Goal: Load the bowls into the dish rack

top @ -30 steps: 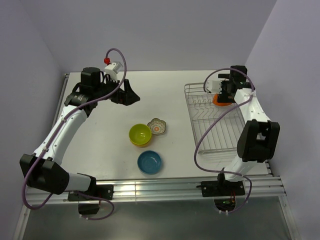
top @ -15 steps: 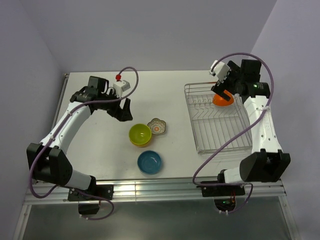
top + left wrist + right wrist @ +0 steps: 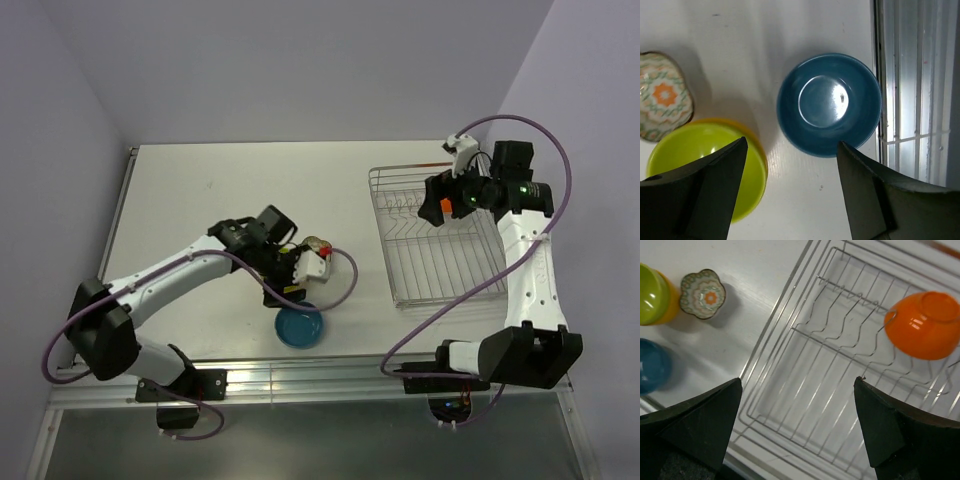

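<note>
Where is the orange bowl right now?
In the right wrist view, upper right: the orange bowl sits inside the dish rack at its far end, tipped against the wire tines.

Dish rack [image 3: 386, 250]: rectangular silver wire, lying flat on the surface, right of centre in the top view.

Orange bowl [image 3: 922, 325]: inside the rack, upper right of the right wrist view, tipped with its foot showing.

Blue bowl [image 3: 829, 105]: upright, empty, centre of the left wrist view.

Lime-green bowl [image 3: 700, 145]: upright, lower left, just beside the blue one.

Floral scalloped dish [image 3: 662, 95]: upright, left edge, against the green rim; contact not determinable.
</note>
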